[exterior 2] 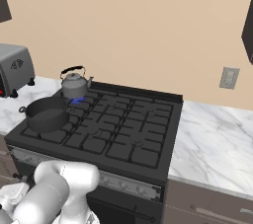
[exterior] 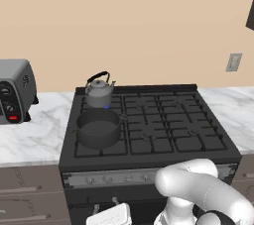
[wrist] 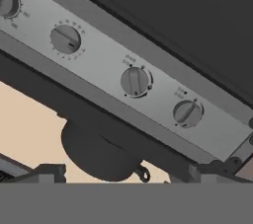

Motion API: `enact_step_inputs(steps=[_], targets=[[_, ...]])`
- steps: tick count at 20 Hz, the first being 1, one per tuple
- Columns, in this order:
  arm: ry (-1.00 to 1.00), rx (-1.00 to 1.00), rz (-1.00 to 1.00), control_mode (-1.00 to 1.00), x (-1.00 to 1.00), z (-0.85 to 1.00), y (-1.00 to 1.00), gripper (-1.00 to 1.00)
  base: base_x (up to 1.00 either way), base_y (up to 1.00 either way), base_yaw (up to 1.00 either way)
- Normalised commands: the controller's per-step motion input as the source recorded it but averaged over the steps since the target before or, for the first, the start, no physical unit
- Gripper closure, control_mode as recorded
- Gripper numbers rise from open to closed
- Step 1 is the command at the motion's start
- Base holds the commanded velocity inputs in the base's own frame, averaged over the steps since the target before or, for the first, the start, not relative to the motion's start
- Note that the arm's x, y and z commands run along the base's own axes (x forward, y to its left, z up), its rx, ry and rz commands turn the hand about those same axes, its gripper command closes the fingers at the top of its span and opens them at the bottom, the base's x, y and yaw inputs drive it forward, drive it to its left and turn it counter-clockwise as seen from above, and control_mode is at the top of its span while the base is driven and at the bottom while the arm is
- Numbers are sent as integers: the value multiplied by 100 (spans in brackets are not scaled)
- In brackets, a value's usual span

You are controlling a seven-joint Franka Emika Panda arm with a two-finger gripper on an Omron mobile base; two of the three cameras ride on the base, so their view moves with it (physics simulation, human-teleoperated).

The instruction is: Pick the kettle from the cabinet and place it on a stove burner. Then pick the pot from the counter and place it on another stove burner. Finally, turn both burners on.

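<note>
The kettle (exterior: 99,91) sat on the stove's back-left burner (exterior: 101,104), the pot (exterior: 98,128) just in front of it. The gripper (wrist: 129,178), jaws spread wide, hung below them, facing the stove's knob panel (wrist: 99,60).

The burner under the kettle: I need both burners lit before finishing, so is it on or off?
On. A small blue flame shows under the kettle at the back-left burner in both base views. No flame is visible around the pot.

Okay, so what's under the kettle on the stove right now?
The kettle sits on the back-left burner grate, and a small blue flame shows at its base. The burner head itself is covered by the kettle. The pot sits just in front, on the next grate.
</note>
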Motion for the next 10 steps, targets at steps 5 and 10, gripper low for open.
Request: enact_step_inputs(steps=[5,10], targets=[[-9,29,2,-100,2,1,11,-100,0,0,0],[-5,23,0,-100,2,0,31,-100,0,0,0]])
